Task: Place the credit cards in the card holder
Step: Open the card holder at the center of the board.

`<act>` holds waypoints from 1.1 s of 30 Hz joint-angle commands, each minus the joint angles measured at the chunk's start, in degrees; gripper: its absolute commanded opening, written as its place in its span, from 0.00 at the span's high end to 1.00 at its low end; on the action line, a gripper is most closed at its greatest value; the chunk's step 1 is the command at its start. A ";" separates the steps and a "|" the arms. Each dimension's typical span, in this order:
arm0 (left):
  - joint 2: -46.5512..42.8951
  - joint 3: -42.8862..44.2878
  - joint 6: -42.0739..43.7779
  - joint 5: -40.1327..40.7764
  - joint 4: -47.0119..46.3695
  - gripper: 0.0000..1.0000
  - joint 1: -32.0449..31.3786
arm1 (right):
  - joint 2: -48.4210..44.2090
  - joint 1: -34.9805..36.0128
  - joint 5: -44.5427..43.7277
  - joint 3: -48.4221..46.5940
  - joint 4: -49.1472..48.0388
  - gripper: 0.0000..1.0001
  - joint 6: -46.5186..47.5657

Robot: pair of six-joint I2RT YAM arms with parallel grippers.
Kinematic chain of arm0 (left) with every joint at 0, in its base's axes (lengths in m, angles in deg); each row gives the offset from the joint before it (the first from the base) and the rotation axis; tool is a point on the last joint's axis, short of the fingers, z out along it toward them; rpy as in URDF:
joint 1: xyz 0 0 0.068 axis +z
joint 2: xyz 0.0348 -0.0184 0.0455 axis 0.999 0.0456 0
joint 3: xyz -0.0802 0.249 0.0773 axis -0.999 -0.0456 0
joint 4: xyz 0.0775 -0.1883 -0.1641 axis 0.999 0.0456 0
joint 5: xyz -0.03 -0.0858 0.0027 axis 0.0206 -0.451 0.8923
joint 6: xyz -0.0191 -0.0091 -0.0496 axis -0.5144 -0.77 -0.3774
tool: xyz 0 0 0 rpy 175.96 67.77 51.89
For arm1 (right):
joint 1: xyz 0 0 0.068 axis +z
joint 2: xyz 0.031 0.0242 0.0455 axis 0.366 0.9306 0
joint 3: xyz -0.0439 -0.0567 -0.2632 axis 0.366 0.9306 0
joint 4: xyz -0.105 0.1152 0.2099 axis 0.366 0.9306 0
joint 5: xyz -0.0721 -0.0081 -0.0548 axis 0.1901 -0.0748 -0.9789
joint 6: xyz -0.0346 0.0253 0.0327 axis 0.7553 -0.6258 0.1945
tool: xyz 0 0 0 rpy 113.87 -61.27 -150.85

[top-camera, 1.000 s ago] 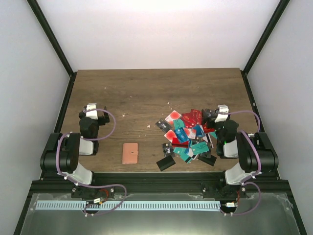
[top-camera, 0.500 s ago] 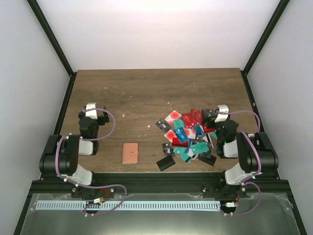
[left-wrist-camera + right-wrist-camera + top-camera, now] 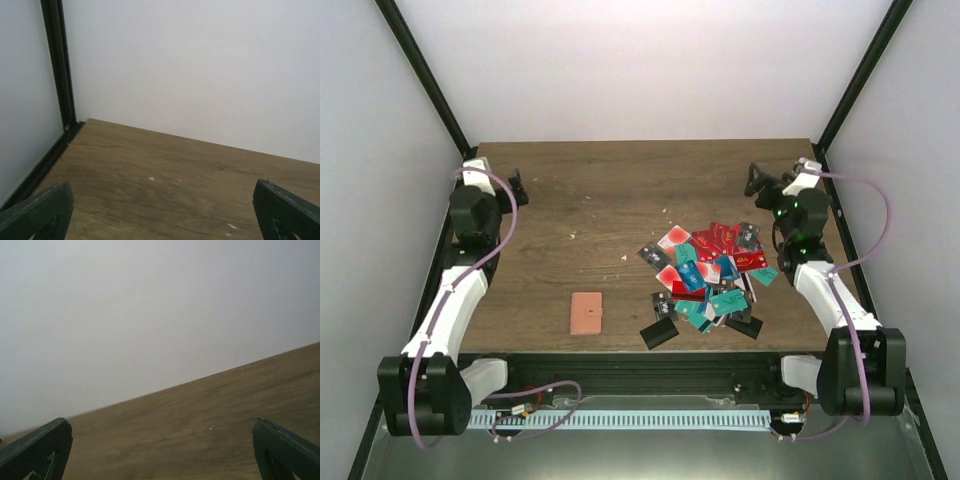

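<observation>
Both arms reach toward the far corners, with the cards and holder lying between them.
From above, the credit cards (image 3: 706, 272) sit in a loose heap right of centre on the table (image 3: 620, 190). The card holder (image 3: 586, 313) lies flat, apparently closed, well apart to their left. The left gripper (image 3: 516, 186) and right gripper (image 3: 756, 180) hover far from both. In the left wrist view, the fingers (image 3: 35, 215) are spread wide, released. In the right wrist view, the fingers (image 3: 287, 452) are likewise parted.
</observation>
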 commanded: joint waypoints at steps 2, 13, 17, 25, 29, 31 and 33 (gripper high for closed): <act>-3.12 7.45 -12.34 -7.79 26.46 0.00 0.20 | 0.47 -0.63 1.61 -10.03 22.81 0.00 -17.15; -4.65 10.59 -17.85 -19.18 56.38 0.07 -0.09 | 6.63 10.87 9.70 -21.56 43.25 0.00 -17.40; -5.24 7.80 -21.03 -20.03 62.21 0.11 -3.58 | 6.72 20.76 6.82 -21.49 49.05 0.00 -17.91; -9.72 1.95 -29.53 -14.74 65.94 0.21 -17.42 | 7.47 38.09 6.68 -19.10 55.09 0.00 -20.61; -9.53 -3.74 -31.68 -16.80 64.08 0.32 -19.89 | 9.64 44.12 6.35 -18.34 55.60 0.00 -21.34; -9.12 -5.90 -32.62 -17.28 62.68 0.33 -20.91 | 11.01 45.73 6.37 -18.37 55.51 0.00 -21.46; -8.82 -7.64 -33.82 -17.32 61.20 0.34 -21.94 | 12.35 46.76 6.39 -18.84 55.68 0.00 -21.38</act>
